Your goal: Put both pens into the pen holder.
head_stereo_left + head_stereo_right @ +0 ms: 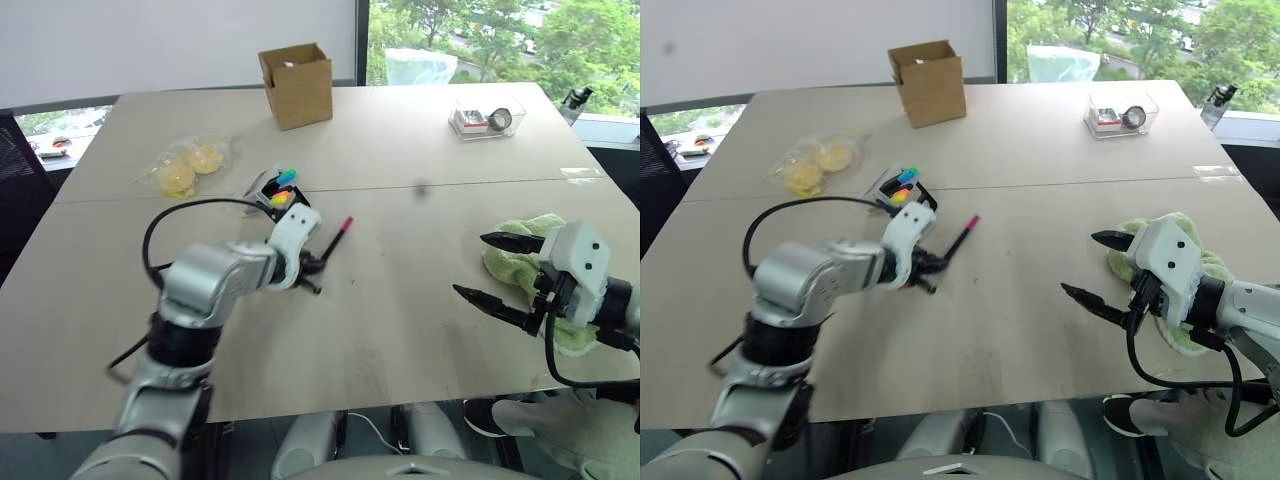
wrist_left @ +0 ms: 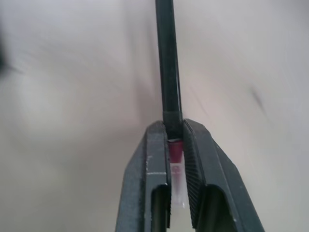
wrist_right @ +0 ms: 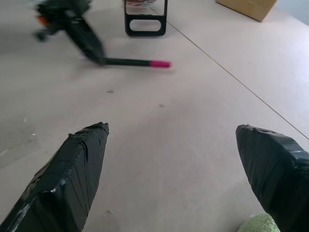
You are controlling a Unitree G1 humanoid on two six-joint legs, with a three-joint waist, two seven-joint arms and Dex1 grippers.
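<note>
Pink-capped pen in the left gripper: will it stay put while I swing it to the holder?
Probably, but go gently. The left gripper pinches the pink-capped pen near one end, so the long free barrel could pivot. The barrel looks smooth and slim, so it may slip. It looks stiff and light; sagging seems unlikely on the way to the pen holder.

cardboard box [image 1: 297, 84]: upright, open-topped, at the counter's far edge
bag of yellow fruit [image 1: 188, 166]: far left
clear tray [image 1: 487, 117]: far right
green cloth [image 1: 523, 262]: crumpled, near right edge
counter [image 1: 400, 300]: pale

Head stereo overlooks table [image 1: 400, 200]; wrist cams close, low along jaws.
</note>
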